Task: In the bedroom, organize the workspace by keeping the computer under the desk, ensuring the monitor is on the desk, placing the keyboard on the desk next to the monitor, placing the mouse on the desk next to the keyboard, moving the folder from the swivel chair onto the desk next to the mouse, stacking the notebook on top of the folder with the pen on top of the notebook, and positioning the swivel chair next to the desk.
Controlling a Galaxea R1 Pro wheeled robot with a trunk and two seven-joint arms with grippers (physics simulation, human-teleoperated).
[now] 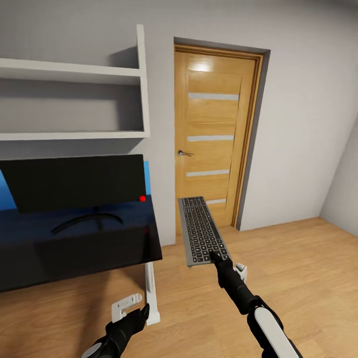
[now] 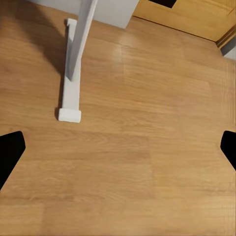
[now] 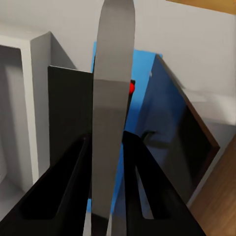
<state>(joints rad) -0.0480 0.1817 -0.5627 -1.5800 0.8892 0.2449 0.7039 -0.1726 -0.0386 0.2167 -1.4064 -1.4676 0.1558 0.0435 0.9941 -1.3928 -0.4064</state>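
Two end effectors appear in the head view: the right end effector [image 1: 215,257], at about 5 o'clock of centre, is clamped on the near short edge of the keyboard [image 1: 201,230], which it holds in the air over the wooden floor [image 1: 298,268], just right of the desk [image 1: 74,248] and not yet on it. The right wrist view shows its two fingers [image 3: 73,187] pressed against the keyboard's flat faces. The left end effector [image 1: 130,307], at 7 o'clock, hangs low beside the desk's white leg [image 1: 150,293]; its fingers stand apart over bare floor and hold nothing. The monitor [image 1: 79,181] already stands on the desk at 9 o'clock. Judged remaining: setting the keyboard beside the monitor, then every later step.
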